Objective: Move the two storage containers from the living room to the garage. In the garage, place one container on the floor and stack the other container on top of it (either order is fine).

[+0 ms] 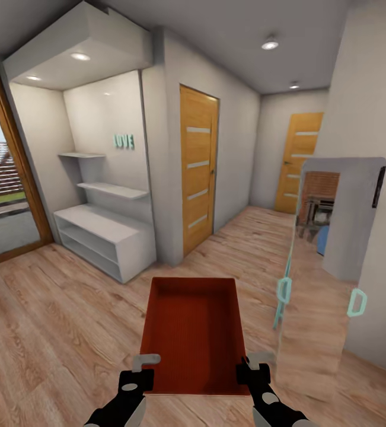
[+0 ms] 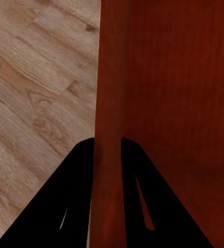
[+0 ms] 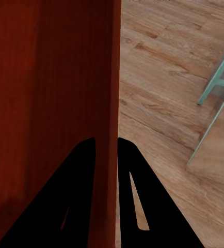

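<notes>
Carrying one bin (image 1: 194, 332) out ahead of me, I have both jaws clenched on its thin side walls: the left gripper (image 1: 138, 379) pinches the left wall near the close corner, the right gripper (image 1: 253, 372) the right wall opposite. In the left wrist view the fingers (image 2: 78, 170) straddle the wall (image 2: 109, 103), one inside, one outside, touching it; the right wrist view shows the same on the other wall (image 3: 112, 77). The bin hangs level above the plank floor (image 1: 50, 332), open top up, nothing in it.

I judge it light but flexible: walls this thin could bow or slip under a pinch so close to one end, and the far end may sag or swing when I turn. A matched grip on both sides keeps it from twisting; holding nearer mid-length would balance better.

Beyond the bin stands a wooden door (image 1: 198, 169) in a white wall, with white shelves (image 1: 101, 231) to the left of it and a second door (image 1: 299, 160) farther down the hall. Just right of the bin is a leaning mirror (image 1: 329, 261) with teal hooks, close enough that I should mind the bin's corner. No concrete is in sight, so the garage lies somewhere ahead.
</notes>
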`<state>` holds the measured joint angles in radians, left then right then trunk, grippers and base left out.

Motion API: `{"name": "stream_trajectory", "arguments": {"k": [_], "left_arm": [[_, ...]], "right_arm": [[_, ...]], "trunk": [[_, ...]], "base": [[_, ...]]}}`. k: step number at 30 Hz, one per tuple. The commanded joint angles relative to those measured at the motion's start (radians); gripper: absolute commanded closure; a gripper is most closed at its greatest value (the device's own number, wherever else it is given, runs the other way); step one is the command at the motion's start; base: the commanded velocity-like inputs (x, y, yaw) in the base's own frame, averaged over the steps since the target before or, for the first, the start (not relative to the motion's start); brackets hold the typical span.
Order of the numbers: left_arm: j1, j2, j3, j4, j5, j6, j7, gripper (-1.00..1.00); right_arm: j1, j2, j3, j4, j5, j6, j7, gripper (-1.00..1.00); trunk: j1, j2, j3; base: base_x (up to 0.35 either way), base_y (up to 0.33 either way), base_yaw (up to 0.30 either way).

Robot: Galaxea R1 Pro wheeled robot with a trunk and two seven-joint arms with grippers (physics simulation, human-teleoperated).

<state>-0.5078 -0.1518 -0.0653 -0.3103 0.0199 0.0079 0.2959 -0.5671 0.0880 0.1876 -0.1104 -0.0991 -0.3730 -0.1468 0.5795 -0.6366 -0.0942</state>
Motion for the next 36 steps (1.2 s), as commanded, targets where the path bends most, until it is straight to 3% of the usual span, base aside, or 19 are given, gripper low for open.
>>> {"name": "stream_trajectory", "arguments": {"k": [1,26,36], "left_arm": [[0.000,0.006,-0.019,0.003,0.017,0.002,0.012,1.00],[0.000,0.006,-0.018,0.008,0.016,0.003,0.012,1.00],[0.000,0.006,-0.019,0.008,0.016,0.003,0.012,1.00]], "right_arm": [[-0.002,-0.001,-0.004,-0.002,-0.002,-0.095,-0.004,1.00],[-0.002,-0.003,-0.004,-0.002,0.003,-0.094,-0.002,1.00],[-0.002,-0.003,-0.004,-0.002,-0.004,-0.094,-0.002,1.00]], "trunk": [[0.001,-0.001,-0.002],[0.001,-0.001,-0.002],[0.001,-0.001,-0.004]], "base": [[0.321,0.118,-0.021],[0.311,0.190,-0.002],[0.304,0.217,-0.216]]}}
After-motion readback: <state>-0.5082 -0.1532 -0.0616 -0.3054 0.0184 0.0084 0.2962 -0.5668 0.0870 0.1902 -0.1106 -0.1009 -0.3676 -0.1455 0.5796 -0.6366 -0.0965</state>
